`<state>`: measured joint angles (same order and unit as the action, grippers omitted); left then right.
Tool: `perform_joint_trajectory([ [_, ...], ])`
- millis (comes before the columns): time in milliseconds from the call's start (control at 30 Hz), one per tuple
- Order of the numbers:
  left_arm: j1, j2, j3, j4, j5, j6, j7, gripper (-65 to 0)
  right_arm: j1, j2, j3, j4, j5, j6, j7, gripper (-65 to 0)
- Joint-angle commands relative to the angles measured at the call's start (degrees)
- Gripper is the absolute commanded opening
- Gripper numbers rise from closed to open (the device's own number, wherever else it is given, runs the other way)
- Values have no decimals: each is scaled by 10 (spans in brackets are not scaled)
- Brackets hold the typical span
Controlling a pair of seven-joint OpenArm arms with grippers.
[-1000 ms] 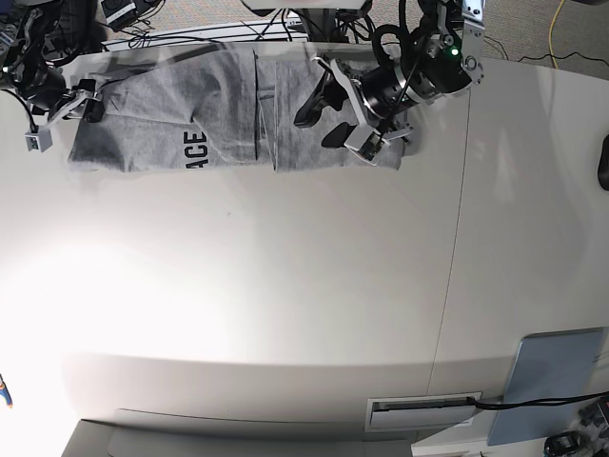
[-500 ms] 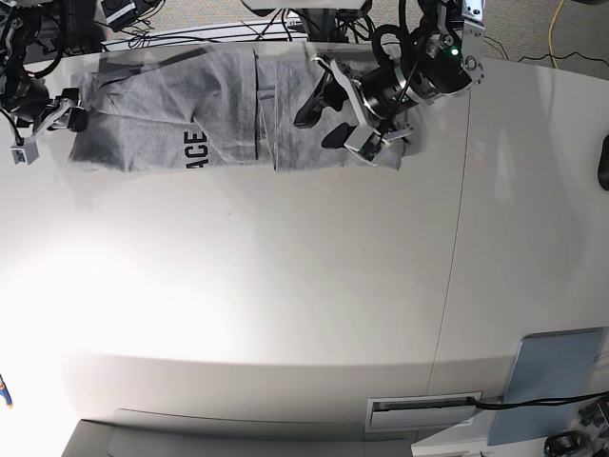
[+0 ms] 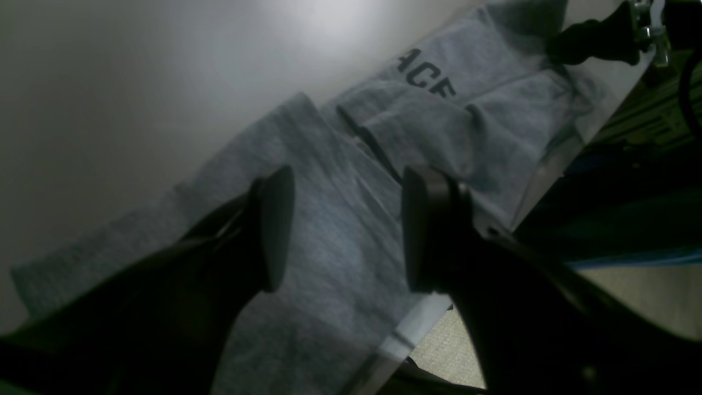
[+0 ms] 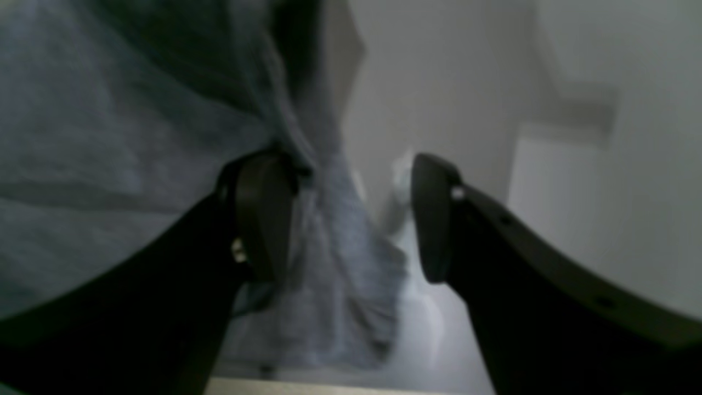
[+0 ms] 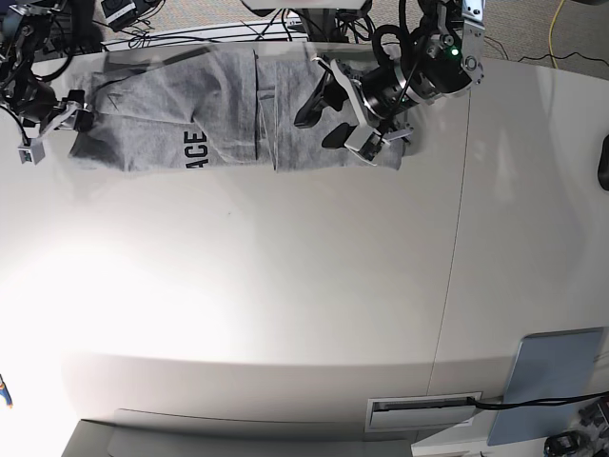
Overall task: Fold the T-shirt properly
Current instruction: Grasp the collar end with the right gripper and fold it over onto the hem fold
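The heather-grey T-shirt [image 5: 228, 114] lies as a long strip along the table's far edge, with black letters "ACE" on its front edge. My left gripper [image 5: 316, 129] is open and hovers over the strip's right part; in the left wrist view [image 3: 348, 230] its jaws stand wide above plain grey cloth [image 3: 482, 120]. My right gripper [image 5: 59, 129] is at the strip's left end. In the right wrist view [image 4: 348, 219] its jaws are open, with a bunched edge of the shirt [image 4: 109, 137] between them, against the left finger [image 4: 263, 219].
Cables [image 5: 190, 33] run beyond the table's far edge. A grey panel [image 5: 557, 381] lies at the near right corner, with a slot [image 5: 423, 409] beside it. A dark object [image 5: 603, 162] sits at the right edge. A seam [image 5: 457, 238] crosses the table.
My right gripper has shifted left and then slightly back at the shirt's left end, and the upper part of that end of the cloth reaches a little farther left. The left arm has not moved.
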<state>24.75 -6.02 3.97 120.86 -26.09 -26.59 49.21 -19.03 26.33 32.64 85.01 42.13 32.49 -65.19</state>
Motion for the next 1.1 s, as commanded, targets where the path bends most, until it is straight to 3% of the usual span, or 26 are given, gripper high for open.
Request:
perform_joint_trajectory([
  [0,-2,2,0,9,-9,-3,-12,-326,-2,2,3,3,11,9,-19,-308],
  [167,-2,2,0,9,-9,-3,-12,-326,-2,-17,3,4,63,27,-53,-308],
  [367,-2,1,0,9,-9,-3,-12,-326,-2,-38,3,4,63,27,-59,-312],
  [467,-2,1,0,9,-9,-3,-12,-326,-2,-43,3,4,63,27,-60,-395],
  [633,-2,1,0,9,-4,-3,-12,-326,-2,-44,3,4,63,27,-48,-614],
  [667,-2,1,0,9,2,-3,-13,-326,-2,-42,3,4,63,27,-38,-650],
  [833,-1,1,0,9,67,-1,-13,-326,-2,-2,4,14,63,26,-1,-650],
  [967,-1,1,0,9,130,48,-13,-326,-2,35,4,54,63,9,4,-650],
  [1067,-1,1,0,9,177,74,-13,-326,-2,41,4,107,66,-5,2,-650],
])
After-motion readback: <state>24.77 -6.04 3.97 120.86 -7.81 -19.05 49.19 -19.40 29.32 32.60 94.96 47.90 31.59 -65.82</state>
